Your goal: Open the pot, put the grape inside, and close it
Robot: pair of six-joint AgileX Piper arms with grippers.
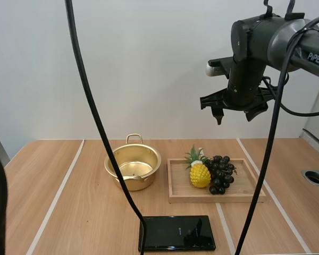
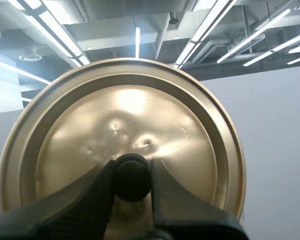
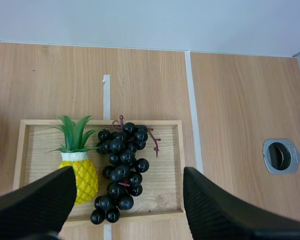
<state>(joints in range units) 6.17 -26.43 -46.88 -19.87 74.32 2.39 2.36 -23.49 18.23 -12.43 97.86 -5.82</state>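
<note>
The gold pot stands open on the table left of centre, with no lid on it. In the left wrist view my left gripper is shut on the black knob of the gold lid, which is held up and faces the camera. A bunch of dark grapes lies in the wooden tray beside a toy pineapple. My right gripper hangs open high above the tray, its fingers spread wide over the grapes.
A black flat slab lies at the table's front edge, ahead of the pot and tray. A round metal grommet sits in the table at the right. White tape lines run across the wood.
</note>
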